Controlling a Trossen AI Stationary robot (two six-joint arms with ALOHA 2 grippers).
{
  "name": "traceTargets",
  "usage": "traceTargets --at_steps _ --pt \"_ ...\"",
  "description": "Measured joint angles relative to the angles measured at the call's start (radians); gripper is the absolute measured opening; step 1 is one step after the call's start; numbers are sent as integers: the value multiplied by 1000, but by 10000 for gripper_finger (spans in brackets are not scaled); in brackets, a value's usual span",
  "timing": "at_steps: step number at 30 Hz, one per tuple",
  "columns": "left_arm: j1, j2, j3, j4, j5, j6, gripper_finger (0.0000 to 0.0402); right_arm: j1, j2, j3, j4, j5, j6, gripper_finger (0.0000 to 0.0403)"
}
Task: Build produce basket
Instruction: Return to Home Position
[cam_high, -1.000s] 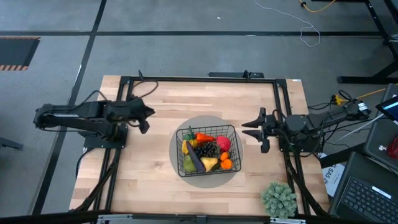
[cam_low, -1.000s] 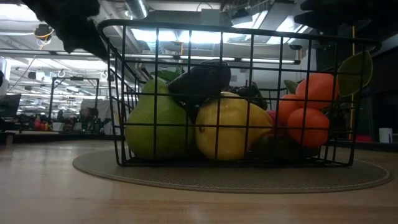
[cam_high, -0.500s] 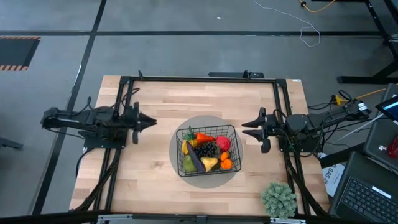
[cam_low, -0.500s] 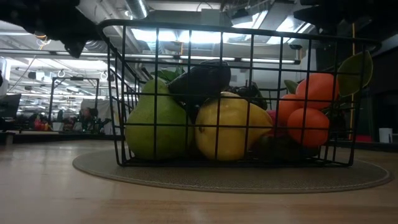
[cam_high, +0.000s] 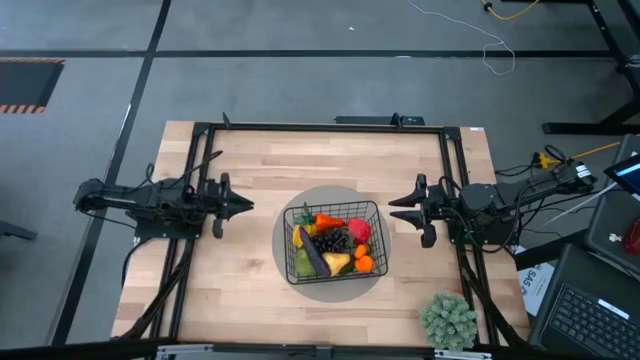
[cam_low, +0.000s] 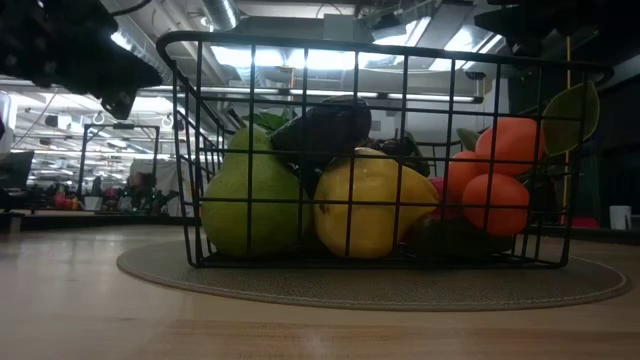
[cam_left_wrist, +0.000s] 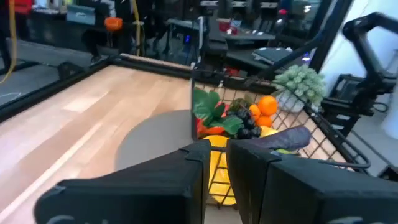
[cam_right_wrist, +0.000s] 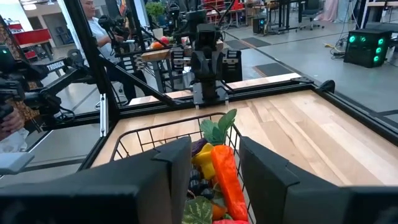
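The black wire basket sits in the middle of the table, on a round grey mat, and it is full. Inside, an orange carrot lies along the 12 o'clock side. A red pepper is at 2 o'clock, dark grapes fill the centre, and two tangerines sit at 4 o'clock. A purple eggplant slants across at 7 o'clock, resting on a green fruit, with a yellow fruit at 6 o'clock.

The left claw hovers at the basket's 9 o'clock, just off the mat's edge, its fingers pressed nearly together and holding nothing. The right claw hangs at 3 o'clock, just beside the basket's wall, fingers spread and empty.

A bushy pale-green plant stands at the table's 5 o'clock corner, well apart from the basket.
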Motion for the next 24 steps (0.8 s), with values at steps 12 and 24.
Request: traceTargets --at_steps 12,24 --pt "0 -2 -111 162 36 26 41 0 0 0 -8 0 -2 131" --pt "0 0 -111 146 32 19 41 0 1 0 -24 0 -1 131"
